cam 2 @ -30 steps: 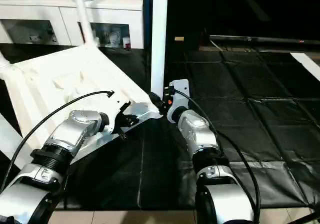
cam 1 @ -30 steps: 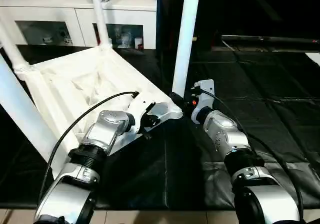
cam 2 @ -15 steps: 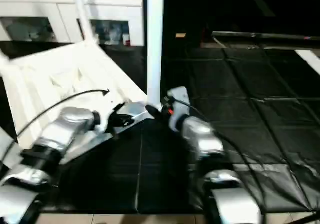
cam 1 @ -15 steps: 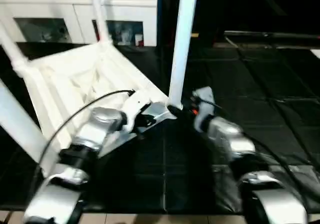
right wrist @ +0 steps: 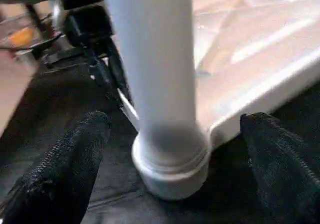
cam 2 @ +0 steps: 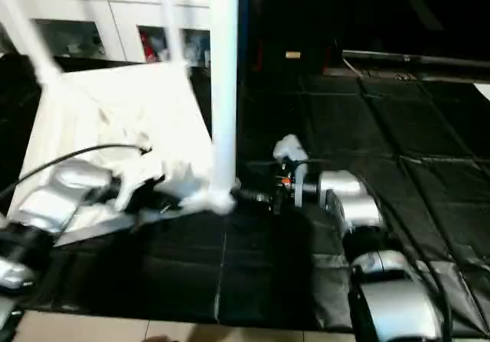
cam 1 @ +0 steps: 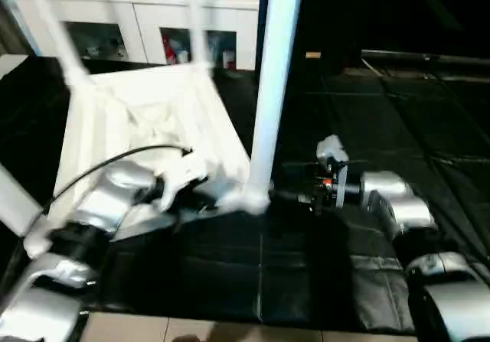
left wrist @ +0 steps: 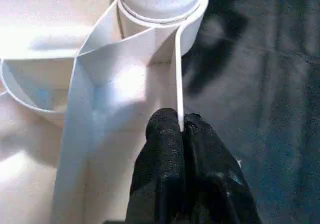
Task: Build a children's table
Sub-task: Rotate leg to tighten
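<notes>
Left wrist view: left gripper (left wrist: 181, 129) pinched tight on the thin rim of the children's table (cam 1: 145, 120), right by the near corner socket. Table top lying upside down on the black floor mat (cam 1: 398, 128), ribbed underside up, at scene left. Near-right leg (cam 1: 268, 89) standing upright in that socket; further legs rising at the far corners, blurred. Right gripper (right wrist: 170, 134) spread wide, one finger (right wrist: 65, 164) either side of the leg's base, neither touching it. In the head views, right gripper (cam 1: 306, 198) just right of the socket, pointing left. White glass-door cabinet (cam 1: 153, 28) against the far wall.
</notes>
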Tool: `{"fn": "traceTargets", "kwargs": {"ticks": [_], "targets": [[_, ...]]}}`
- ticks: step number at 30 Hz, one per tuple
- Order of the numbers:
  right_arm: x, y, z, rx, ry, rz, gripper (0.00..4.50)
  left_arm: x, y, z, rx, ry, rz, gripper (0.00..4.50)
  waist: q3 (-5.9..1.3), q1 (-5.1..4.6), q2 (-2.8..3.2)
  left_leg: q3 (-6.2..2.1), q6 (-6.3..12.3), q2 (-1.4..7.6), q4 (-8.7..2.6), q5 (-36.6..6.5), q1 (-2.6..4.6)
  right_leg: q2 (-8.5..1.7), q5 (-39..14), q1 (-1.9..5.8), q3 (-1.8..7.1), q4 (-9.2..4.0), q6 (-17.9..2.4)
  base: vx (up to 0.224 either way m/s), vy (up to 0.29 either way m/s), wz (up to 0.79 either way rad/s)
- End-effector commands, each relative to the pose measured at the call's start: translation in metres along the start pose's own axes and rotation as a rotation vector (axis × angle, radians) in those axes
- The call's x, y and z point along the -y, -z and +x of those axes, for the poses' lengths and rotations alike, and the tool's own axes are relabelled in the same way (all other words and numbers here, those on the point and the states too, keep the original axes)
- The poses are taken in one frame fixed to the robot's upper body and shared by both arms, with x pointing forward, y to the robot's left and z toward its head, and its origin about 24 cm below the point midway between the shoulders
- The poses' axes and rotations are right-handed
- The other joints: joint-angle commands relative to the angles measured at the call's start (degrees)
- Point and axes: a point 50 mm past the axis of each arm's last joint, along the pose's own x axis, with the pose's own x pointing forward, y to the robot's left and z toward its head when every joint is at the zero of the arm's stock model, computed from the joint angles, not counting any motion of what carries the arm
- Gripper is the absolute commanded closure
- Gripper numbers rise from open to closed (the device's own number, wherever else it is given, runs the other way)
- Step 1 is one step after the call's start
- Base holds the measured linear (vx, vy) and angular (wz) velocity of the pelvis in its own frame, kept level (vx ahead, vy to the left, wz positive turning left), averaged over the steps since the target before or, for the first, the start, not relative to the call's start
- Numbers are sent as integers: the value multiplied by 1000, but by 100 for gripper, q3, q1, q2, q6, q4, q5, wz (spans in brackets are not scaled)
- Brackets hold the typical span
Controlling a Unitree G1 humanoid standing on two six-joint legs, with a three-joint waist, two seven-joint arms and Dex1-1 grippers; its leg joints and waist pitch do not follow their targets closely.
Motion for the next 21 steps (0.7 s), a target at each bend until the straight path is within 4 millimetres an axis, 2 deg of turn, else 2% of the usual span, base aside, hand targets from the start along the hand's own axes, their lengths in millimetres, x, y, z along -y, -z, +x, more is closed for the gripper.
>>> {"fn": "traceTargets", "kwargs": {"ticks": [1, 4, 7, 11, 18, 21], "targets": [[-1, -9, 4, -18, -48, -41, 5, 10, -6, 10, -22, 118, 72, 450, -394, -13, 37, -48, 285, 251, -362, -1203, 74, -493, -1707, 299, 374, -386, -1087, 0, 0, 0], [-4, -9, 8, -20, -107, -38, 5, 12, -7, 10, -30, 145, 87, 450, -391, 56, 56, -45, 226, 267, -366, -1308, 111, -499, -1773, 273, 387, -397, -1073, 0, 0, 0], [-8, -10, 16, -20, -150, -43, 5, 16, -9, 13, -40, 187, 112, 450, -395, 63, 38, -56, 200, 267, -375, -1320, 83, -498, -1722, 293, 389, -367, -1084, 0, 0, 0], [-9, -9, 20, -26, -176, -38, 5, 17, -10, 13, -44, 200, 121, 450, -402, 63, 45, -56, 178, 260, -369, -1286, 79, -503, -1737, 294, 392, -367, -1067, 0, 0, 0], [-10, -8, 19, -31, -229, 3, 82, 15, -9, 11, -58, 198, 124, 450, -404, 59, 32, -55, 202, 257, -363, -1259, 72, -500, -1800, 301, 390, -370, -1015, 0, 0, 0], [-10, -8, 19, -29, -233, 7, 91, 15, -8, 11, -58, 197, 122, 450, -410, 57, 23, -53, 207, 256, -360, -1173, 70, -496, -1716, 300, 391, -357, -1038, 0, 0, 0]]}}
